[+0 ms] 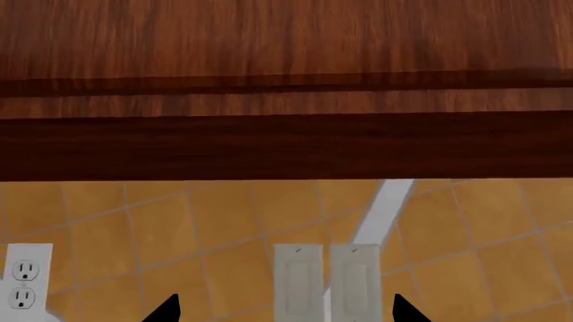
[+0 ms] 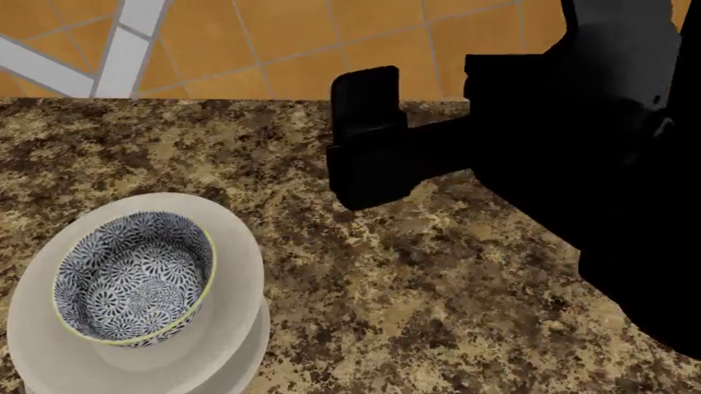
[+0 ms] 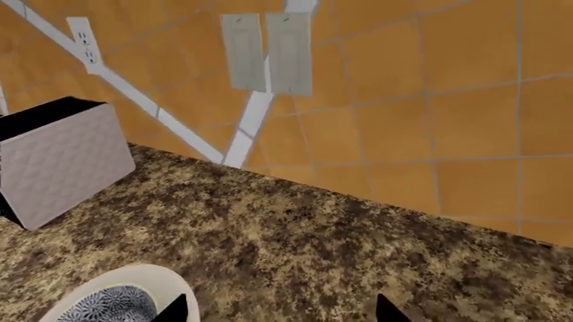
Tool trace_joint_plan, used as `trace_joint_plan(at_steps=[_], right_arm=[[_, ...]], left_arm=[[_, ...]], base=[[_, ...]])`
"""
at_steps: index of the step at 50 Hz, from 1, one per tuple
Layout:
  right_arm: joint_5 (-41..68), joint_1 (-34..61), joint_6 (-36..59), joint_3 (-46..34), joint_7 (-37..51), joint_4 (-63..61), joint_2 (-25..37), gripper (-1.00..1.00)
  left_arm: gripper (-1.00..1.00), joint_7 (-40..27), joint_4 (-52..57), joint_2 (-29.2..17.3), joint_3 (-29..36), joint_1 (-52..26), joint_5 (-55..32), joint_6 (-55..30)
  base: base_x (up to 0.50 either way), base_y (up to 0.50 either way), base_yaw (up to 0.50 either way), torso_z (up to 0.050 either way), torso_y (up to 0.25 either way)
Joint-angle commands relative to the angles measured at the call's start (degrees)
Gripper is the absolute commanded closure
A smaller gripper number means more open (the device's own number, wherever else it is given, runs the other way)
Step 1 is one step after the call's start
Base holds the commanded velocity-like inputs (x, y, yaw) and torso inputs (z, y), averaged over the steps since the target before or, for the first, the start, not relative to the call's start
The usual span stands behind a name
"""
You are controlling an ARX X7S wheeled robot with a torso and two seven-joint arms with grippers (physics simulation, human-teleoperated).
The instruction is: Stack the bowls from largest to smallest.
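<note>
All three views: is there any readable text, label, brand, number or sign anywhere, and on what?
None readable.
Switch plates: small marks near the top, too small to read.
Wall outlet: no lettering visible.
Patterned bowl: floral pattern only, no text.
White bowls: plain.
Grey box on the countertop: quilted texture, no label visible.

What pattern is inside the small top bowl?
Blue-and-white floral inside the small bowl, with a pale yellowish rim; clearest in the head view.
</note>
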Motion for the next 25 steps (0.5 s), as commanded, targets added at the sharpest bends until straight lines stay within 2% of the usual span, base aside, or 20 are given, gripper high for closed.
trace_joint_plan(at_steps=[1,18,25], right_arm=[[5.83,-2.14,-2.76,6.27,4.5,-7.22,7.47,-1.0],[11.33,-4.83,-6.59,11.35,7.93,-13.75,15.72,-1.0],[12.3,-7.57,-8.47,15.01,7.68,-16.16,20.19,-1.0]], left_arm=[[-1.0,0.68,1.21,-1.69,-5.73,0.48,-1.78,-1.1],[-1.0,-1.97,7.65,-6.2,-15.57,4.55,-8.59,-4.89],[-1.0,-3.15,10.41,-8.39,-22.5,7.75,-12.61,-6.64]], base=[[0.0,0.0,0.0,0.0,0.0],[0.0,0.0,0.0,0.0,0.0],[0.0,0.0,0.0,0.0,0.0]])
